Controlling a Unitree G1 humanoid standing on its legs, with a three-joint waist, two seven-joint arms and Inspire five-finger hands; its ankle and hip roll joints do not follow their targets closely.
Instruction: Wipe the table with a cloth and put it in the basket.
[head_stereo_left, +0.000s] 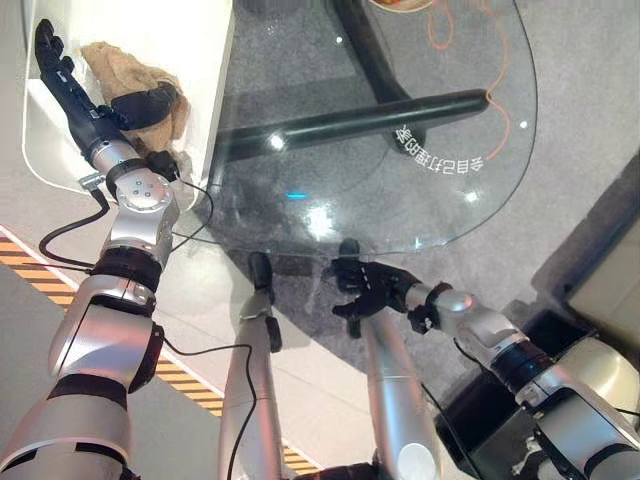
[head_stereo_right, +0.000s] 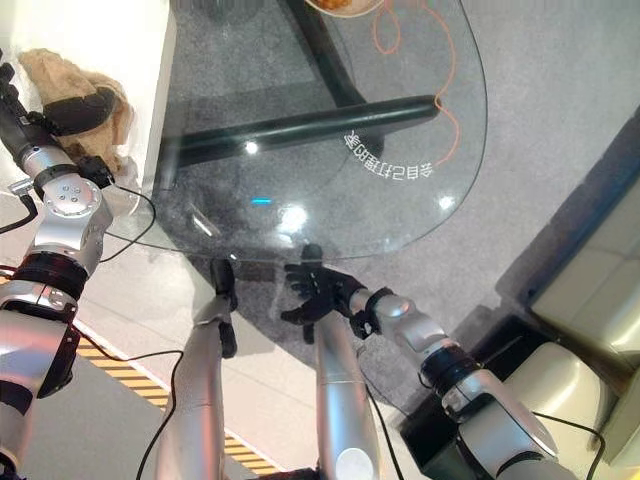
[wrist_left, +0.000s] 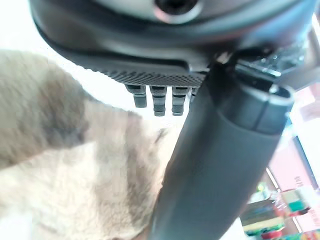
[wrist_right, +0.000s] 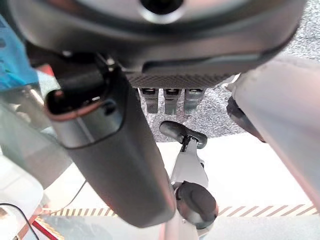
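The glass table (head_stereo_left: 400, 140) is seen steeply from above by the left and right eye views, set side by side, and the same scene is shared by both: the table's near edge, the white basket (head_stereo_left: 45, 150) over its left part and the grey floor (head_stereo_left: 590, 120) beyond its right edge. The left wrist view is taken from very close under the left hand (wrist_left: 225, 150), facing the tan cloth (wrist_left: 75, 175) in the basket over the table's left part. The right wrist view is taken along the right hand (wrist_right: 110, 150), facing the floor below the table's near edge.
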